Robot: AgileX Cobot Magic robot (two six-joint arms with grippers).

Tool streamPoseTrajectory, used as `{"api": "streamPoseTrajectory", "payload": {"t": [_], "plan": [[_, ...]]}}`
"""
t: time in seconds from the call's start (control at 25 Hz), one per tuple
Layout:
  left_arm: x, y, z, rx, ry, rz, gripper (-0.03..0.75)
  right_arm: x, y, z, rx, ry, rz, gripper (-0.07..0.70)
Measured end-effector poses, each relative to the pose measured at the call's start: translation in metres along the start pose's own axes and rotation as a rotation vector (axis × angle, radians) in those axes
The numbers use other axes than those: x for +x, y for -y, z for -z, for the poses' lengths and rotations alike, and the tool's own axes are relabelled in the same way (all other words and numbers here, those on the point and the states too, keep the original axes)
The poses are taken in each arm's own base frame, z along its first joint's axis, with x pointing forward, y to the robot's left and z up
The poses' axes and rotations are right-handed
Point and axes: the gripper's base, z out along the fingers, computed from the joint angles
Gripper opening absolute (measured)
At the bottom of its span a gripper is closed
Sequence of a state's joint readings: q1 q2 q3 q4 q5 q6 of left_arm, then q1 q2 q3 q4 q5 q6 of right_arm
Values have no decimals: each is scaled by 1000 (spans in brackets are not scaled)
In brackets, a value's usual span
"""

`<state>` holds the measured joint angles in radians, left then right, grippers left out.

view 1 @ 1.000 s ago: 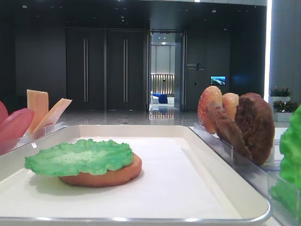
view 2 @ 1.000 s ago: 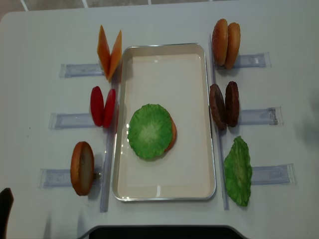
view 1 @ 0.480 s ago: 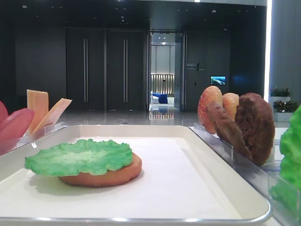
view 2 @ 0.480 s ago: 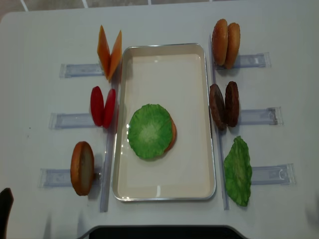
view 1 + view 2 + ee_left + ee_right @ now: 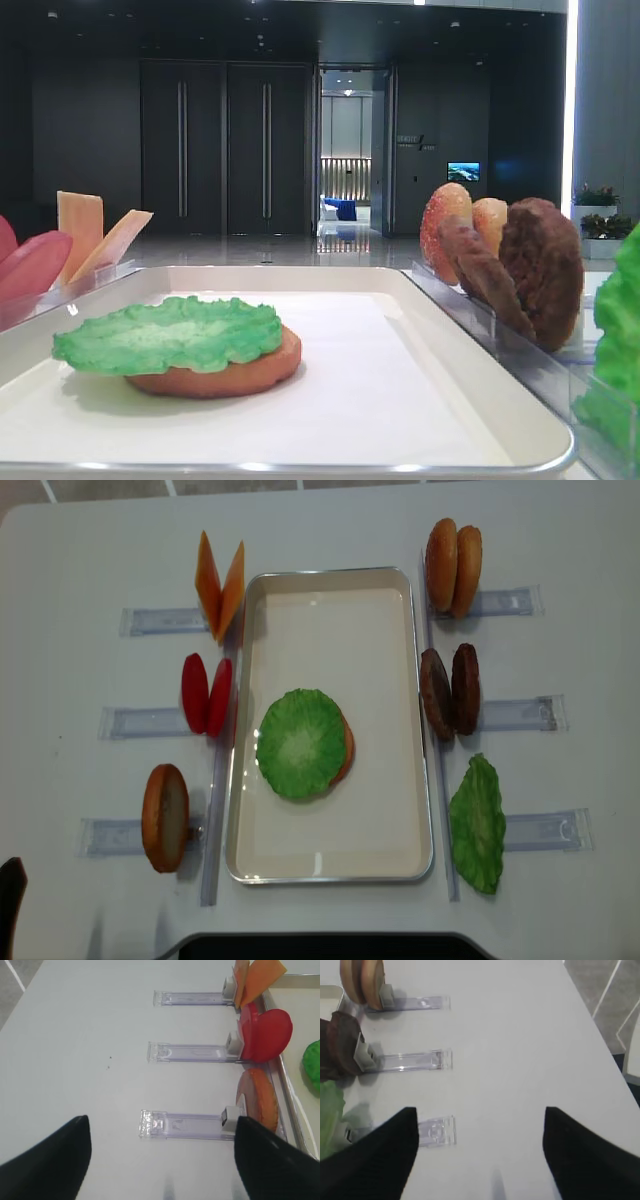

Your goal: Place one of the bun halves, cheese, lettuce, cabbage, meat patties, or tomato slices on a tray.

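The white tray (image 5: 330,605) holds a bun half (image 5: 346,752) with a lettuce leaf (image 5: 300,742) lying on top of it. Left of the tray stand cheese slices (image 5: 220,585), tomato slices (image 5: 207,694) and one bun half (image 5: 165,817). On its right are two bun halves (image 5: 452,567), two meat patties (image 5: 450,690) and another lettuce leaf (image 5: 477,823). Cabbage is out of view. My left gripper (image 5: 161,1120) hangs open and empty over the table's near left. My right gripper (image 5: 480,1110) is open and empty over the near right, away from the food.
Clear plastic holders (image 5: 150,620) lie in rows on both sides of the tray, each bearing food at its inner end. A dark edge (image 5: 310,945) runs along the near side of the white table. The table's right edge (image 5: 585,1005) drops to the floor.
A faint shadow at the table's right edge slid toward the near side and left the overhead view. Tray and food have not moved.
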<state>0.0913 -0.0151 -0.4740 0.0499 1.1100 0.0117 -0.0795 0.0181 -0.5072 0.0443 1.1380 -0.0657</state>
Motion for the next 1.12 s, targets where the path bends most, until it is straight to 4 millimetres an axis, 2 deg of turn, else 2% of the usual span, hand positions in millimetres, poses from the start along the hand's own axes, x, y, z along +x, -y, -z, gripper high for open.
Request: {"api": "streamPoseTrajectory", "payload": {"t": [1.12], "plan": [[0, 0, 0, 0, 0, 0, 695, 2, -1, 3, -2, 28, -5, 497]]}}
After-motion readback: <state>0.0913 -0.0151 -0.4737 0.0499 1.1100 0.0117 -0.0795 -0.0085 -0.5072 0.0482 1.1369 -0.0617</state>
